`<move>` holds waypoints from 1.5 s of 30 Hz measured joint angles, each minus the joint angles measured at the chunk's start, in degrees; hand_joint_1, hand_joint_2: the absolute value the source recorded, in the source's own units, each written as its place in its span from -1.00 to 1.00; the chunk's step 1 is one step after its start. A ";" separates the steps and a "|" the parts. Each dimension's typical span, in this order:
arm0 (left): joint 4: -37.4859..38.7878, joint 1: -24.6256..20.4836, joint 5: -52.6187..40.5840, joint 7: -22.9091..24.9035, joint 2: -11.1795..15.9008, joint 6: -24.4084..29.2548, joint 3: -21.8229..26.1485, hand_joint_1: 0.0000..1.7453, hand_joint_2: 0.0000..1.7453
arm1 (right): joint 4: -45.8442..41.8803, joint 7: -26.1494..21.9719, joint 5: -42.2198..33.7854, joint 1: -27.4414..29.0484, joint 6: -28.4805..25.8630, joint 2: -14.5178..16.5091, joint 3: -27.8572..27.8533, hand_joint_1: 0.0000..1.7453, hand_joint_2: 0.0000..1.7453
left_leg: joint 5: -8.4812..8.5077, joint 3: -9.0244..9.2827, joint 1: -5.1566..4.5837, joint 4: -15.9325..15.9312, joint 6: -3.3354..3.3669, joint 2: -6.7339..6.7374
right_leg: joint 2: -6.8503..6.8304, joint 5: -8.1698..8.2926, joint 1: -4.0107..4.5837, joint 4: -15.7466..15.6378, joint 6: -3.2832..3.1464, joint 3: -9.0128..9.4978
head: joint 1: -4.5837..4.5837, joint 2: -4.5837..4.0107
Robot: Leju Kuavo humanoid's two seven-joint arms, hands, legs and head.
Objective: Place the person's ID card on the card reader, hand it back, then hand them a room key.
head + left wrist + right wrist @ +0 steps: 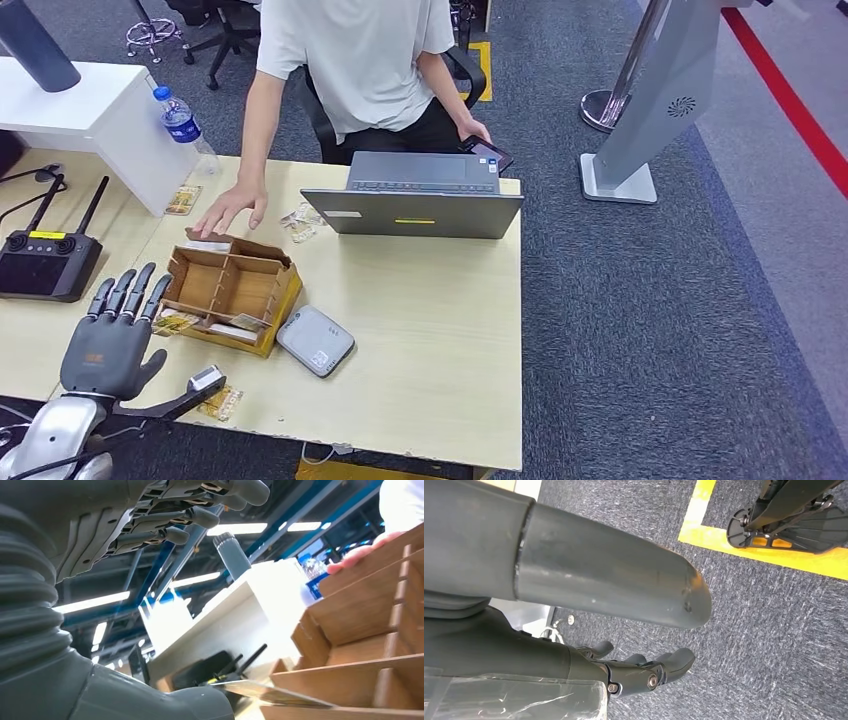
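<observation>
On the wooden desk [430,330], lower left of frame, the left hand [108,335] hovers spread and empty (card reader [315,341] nearby); risk: fingers snagging the wooden organiser [232,290].

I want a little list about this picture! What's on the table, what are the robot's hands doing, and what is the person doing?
Table: wooden organizer box, grey card reader, laptop, water bottle, black remote controller
Cards: one by the box, one at the table's front edge
Left hand: above the table, fingers apart, holding nothing
Right hand: hanging over the carpet, holding nothing
Person: seated, one hand at the back edge of the organizer box
</observation>
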 joint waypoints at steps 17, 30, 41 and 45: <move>1.28 3.20 1.56 -4.30 6.23 4.19 2.66 -1.00 1.00 | -0.02 -0.22 0.75 -0.03 0.09 0.00 -0.01 -1.00 -1.00 | 0.00 -0.01 0.01 0.00 0.00 -0.03 | -0.03 -0.01 0.01 0.00 0.00 0.01 | 0.00 0.00; 5.61 1.15 0.84 -5.40 5.76 4.42 3.04 -1.00 1.00 | -0.02 -0.24 1.27 -0.07 0.09 0.00 -0.01 -1.00 -1.00 | 0.00 0.00 0.01 0.00 0.00 -0.02 | -0.02 -0.01 0.01 0.00 -0.01 0.00 | -0.01 0.00; 10.74 -3.04 -0.67 -5.86 3.43 5.68 1.94 -1.00 1.00 | 0.00 -0.42 2.27 -0.20 0.07 0.00 -0.01 -1.00 -1.00 | 0.00 0.01 0.00 0.00 0.00 -0.02 | -0.03 0.00 0.00 0.00 -0.01 0.00 | 0.00 0.00; 12.52 -4.69 -1.30 -5.84 2.30 6.42 0.66 -1.00 1.00 | 0.00 -0.42 2.89 -0.32 0.07 0.00 0.00 -1.00 -1.00 | 0.00 0.00 0.00 0.00 0.00 -0.02 | -0.03 0.00 0.00 0.00 -0.01 0.00 | 0.00 0.00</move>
